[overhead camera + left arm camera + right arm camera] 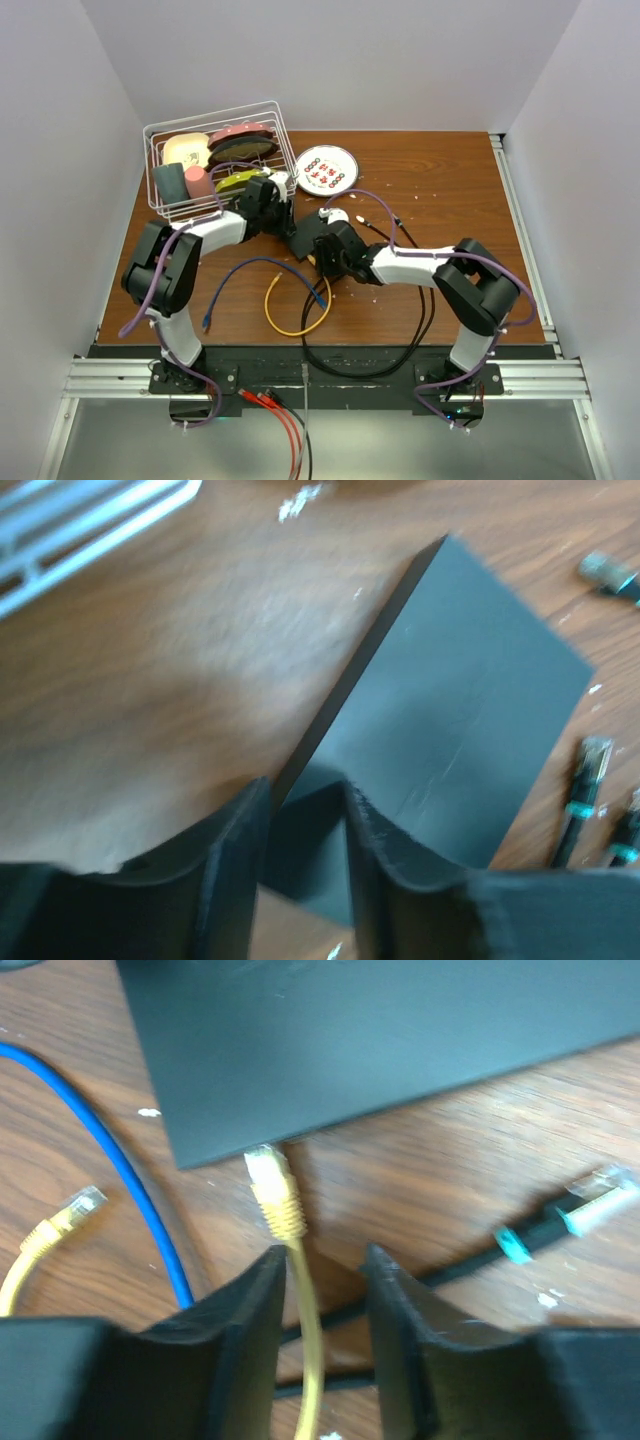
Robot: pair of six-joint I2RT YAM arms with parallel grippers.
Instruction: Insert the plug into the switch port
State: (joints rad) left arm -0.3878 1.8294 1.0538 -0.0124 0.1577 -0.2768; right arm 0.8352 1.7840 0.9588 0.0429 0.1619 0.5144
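A brown wooden table [450,190] is seen from above, with a flat, matte black rectangular box [306,238] lying near its middle. The left gripper [288,226] is placed at the box's far-left side and the right gripper [322,262] at its near edge. A white wire basket [152,160] filled with dishes is set at the far-left corner, with a round white plate with red markings [326,170] just beside it. A blue cable [265,260], a looped yellow cable [290,331] and black cables [425,315] are spread over the near half.
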